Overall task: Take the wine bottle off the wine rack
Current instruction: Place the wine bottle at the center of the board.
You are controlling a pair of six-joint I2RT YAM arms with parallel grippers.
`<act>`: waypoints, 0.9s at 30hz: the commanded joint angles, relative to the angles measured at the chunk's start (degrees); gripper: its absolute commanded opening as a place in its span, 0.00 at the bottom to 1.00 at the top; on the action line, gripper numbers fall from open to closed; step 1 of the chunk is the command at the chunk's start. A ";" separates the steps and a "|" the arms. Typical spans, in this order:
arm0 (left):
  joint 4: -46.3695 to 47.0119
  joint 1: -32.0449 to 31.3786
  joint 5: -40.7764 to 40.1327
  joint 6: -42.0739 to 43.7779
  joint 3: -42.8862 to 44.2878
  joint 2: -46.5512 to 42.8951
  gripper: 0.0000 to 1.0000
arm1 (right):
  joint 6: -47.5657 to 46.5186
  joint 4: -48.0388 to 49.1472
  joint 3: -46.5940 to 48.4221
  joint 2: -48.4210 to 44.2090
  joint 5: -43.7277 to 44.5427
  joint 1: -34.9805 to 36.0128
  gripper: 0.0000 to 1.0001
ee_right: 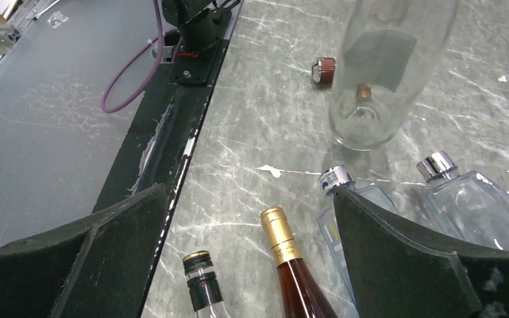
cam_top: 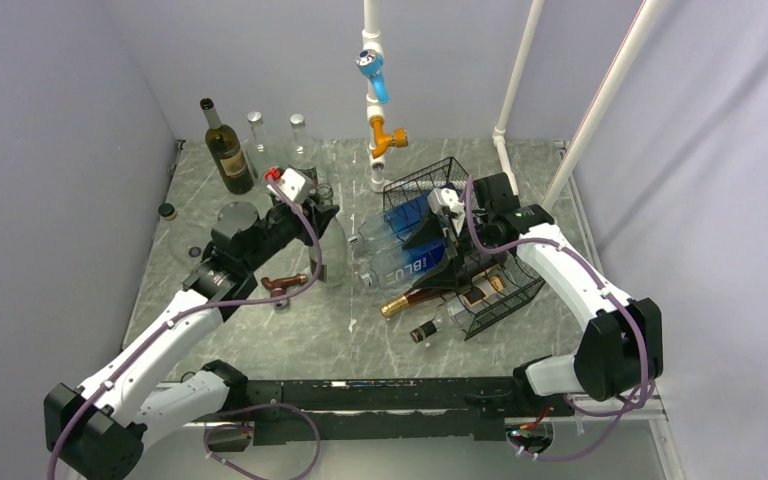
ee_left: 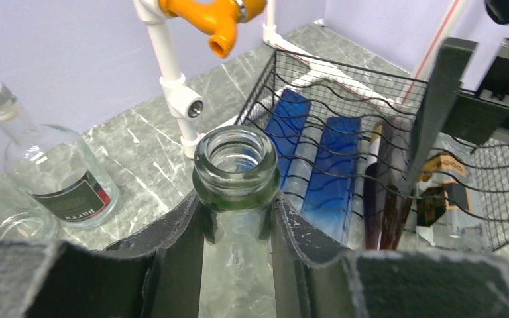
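One bottle gripped.
Upright in the air over the bench [cam_top: 340,335], apart from the wine rack [cam_top: 505,298], the clear bottle [ee_left: 236,165] is clamped at the neck by the left pincer [ee_left: 237,213]; the right pincer [ee_right: 250,199] gapes wide above a gold-capped bottle [ee_right: 280,242].

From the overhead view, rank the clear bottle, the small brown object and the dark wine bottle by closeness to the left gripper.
1. clear bottle: neck clamped in the left gripper.
2. small brown object: lying on the table on its left.
3. dark wine bottle: standing at the back left.
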 commanded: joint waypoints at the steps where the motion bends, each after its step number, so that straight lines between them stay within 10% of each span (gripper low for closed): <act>1: 16.68 2.53 0.08 -0.70 6.67 0.79 0.00 | -3.14 -1.42 2.53 0.31 -2.05 -0.50 0.99; 27: 28.69 9.82 1.39 -1.58 24.26 27.63 0.00 | -9.23 -8.05 4.81 2.19 -1.32 -0.52 0.99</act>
